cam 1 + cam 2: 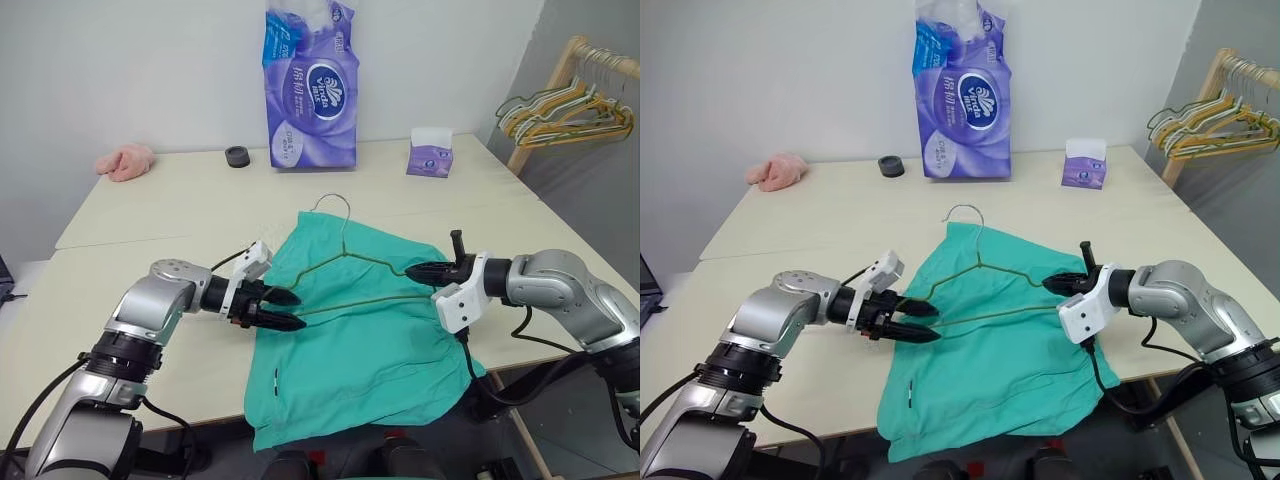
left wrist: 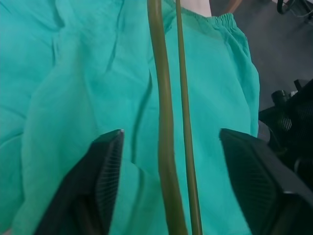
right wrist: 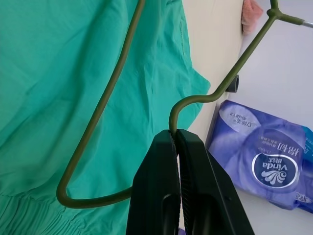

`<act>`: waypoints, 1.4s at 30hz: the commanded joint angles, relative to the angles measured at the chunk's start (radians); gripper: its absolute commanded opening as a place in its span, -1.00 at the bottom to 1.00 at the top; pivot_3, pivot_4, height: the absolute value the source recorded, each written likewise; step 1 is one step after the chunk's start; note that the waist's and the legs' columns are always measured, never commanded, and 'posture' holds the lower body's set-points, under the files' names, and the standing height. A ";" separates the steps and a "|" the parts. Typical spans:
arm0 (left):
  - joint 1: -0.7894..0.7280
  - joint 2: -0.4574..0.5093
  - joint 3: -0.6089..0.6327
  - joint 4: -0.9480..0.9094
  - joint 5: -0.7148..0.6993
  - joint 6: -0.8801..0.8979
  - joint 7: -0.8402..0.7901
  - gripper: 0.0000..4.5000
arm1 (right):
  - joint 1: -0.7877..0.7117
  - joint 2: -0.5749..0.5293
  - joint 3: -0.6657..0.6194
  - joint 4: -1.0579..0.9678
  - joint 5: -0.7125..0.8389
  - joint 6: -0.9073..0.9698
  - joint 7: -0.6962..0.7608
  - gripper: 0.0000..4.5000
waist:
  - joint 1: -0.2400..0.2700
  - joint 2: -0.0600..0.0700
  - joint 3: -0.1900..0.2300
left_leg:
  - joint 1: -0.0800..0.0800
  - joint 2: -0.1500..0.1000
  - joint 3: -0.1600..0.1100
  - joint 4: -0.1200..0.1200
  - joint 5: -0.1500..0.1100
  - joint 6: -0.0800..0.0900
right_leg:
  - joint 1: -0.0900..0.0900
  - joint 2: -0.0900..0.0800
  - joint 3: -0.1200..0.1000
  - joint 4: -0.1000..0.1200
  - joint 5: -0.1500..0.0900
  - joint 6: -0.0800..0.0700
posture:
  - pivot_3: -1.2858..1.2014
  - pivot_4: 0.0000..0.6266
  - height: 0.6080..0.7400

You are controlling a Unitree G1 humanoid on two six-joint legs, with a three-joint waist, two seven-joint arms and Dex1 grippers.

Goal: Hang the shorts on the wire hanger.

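The shorts (image 1: 370,350) are lying spread on the near part of the table (image 1: 150,225), a little right of centre, with their near edge hanging over the table's near edge. The hanger (image 1: 345,270) is sitting over the shorts, its hook (image 1: 335,205) pointing to the far side and reaching just past the fabric's far edge.

The right gripper (image 1: 415,270) is coming in from the right and is clenched on the hanger's right shoulder; in the right wrist view its two fingers (image 3: 164,196) are pressing together on the wire just where it bends.

The left gripper (image 1: 288,310) is coming in from the left at the left edge of the shorts. Its fingers (image 2: 105,171) are standing apart, one on each side of the hanger's left end, and the wire is running between them without touching either, just above the fabric. It is grasping nothing.

On the far side of the table a purple tissue pack (image 1: 312,85) is standing upright against the wall, with a small black ring (image 1: 237,156) just left of it and a small purple tissue box (image 1: 430,155) to its right. A pink cloth (image 1: 125,160) is lying at the far left. Beyond the table's far right corner a bunch of green and yellow hangers (image 1: 565,115) is hanging on a wooden rack (image 1: 560,75).
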 commanded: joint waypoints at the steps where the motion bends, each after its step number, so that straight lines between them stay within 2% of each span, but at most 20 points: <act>1: 0.001 0.001 -0.007 -0.019 -0.006 -0.004 -0.005 -0.09 | -0.006 0.008 -0.036 -0.036 0.034 0.004 -0.002 -1.00 | 0.000 0.000 0.000 | 0.000 0.000 0.000 0.000 0.000 0.000 | 0.000 0.000 0.000 0.000 0.000 0.000 | -0.04 -0.91 1.00; 8: 0.005 -0.005 -0.011 -0.020 -0.009 -0.013 -0.003 -1.00 | 0.023 0.013 -0.046 -0.083 0.098 0.031 0.029 -1.00 | 0.000 0.000 0.000 | 0.000 0.000 0.000 0.000 0.000 0.000 | 0.000 0.000 0.000 0.000 0.000 0.000 | -0.04 -0.92 1.00; 12: 0.004 -0.009 -0.007 -0.021 -0.007 -0.014 0.000 -1.00 | 0.035 0.016 -0.046 -0.105 0.108 0.034 0.046 -1.00 | -0.001 0.000 0.000 | 0.000 0.000 0.000 0.000 0.000 0.000 | 0.000 0.000 0.000 0.000 0.000 0.000 | -0.04 -0.91 1.00; 16: 0.003 -0.013 -0.001 -0.017 -0.002 -0.014 0.023 -1.00 | 0.049 0.014 -0.052 -0.119 0.131 0.040 0.059 -0.52 | -0.001 0.000 0.000 | 0.000 0.000 0.000 0.000 0.000 0.000 | 0.000 0.000 0.000 0.000 0.000 0.000 | -0.04 -0.91 1.00; 21: -0.007 -0.035 0.017 -0.008 -0.002 -0.024 0.077 -1.00 | 0.066 -0.004 -0.096 -0.169 0.191 0.069 0.072 0.26 | 0.002 0.000 0.000 | 0.000 0.000 0.000 0.000 0.000 0.000 | 0.000 0.000 0.000 0.000 0.000 0.000 | -0.04 -0.91 1.00; 24: -0.012 -0.047 0.029 -0.023 0.009 -0.075 0.115 -1.00 | 0.106 0.002 -0.173 -0.251 0.311 0.286 0.087 0.70 | 0.003 0.000 0.000 | 0.000 0.000 0.000 0.001 0.000 0.000 | 0.000 0.000 0.000 0.000 0.000 0.000 | -0.04 -0.90 1.00; 28: -0.013 -0.036 0.009 -0.085 0.037 -0.160 0.124 -1.00 | 0.151 0.020 -0.271 -0.389 0.535 0.743 0.096 0.70 | 0.003 0.000 0.000 | 0.000 0.000 -0.001 0.001 0.000 0.000 | 0.001 -0.002 0.000 0.000 0.000 0.000 | -0.05 -0.89 1.00; 32: -0.011 -0.014 -0.035 -0.137 0.082 -0.243 0.093 -1.00 | 0.178 0.014 -0.330 -0.502 0.728 1.053 0.101 0.70 | 0.003 0.000 0.000 | 0.000 0.000 -0.001 0.000 0.000 0.000 | 0.001 -0.002 0.000 0.000 0.000 0.000 | -0.05 -0.88 1.00; 36: -0.030 -0.018 -0.064 -0.163 0.120 -0.310 0.083 -1.00 | 0.199 -0.039 -0.320 -0.540 0.818 1.237 0.149 0.70 | 0.003 0.000 0.000 | 0.000 0.000 0.000 0.000 -0.001 0.001 | 0.001 -0.002 0.000 -0.001 0.000 0.000 | -0.05 -0.88 1.00; 42: -0.052 -0.022 -0.085 -0.184 0.145 -0.357 0.072 -1.00 | 0.157 -0.106 -0.228 -0.533 0.810 1.333 0.197 0.70 | 0.001 0.000 0.000 | 0.000 0.000 0.000 0.000 -0.001 0.002 | 0.001 -0.002 -0.001 -0.001 -0.001 0.001 | -0.05 -0.87 1.00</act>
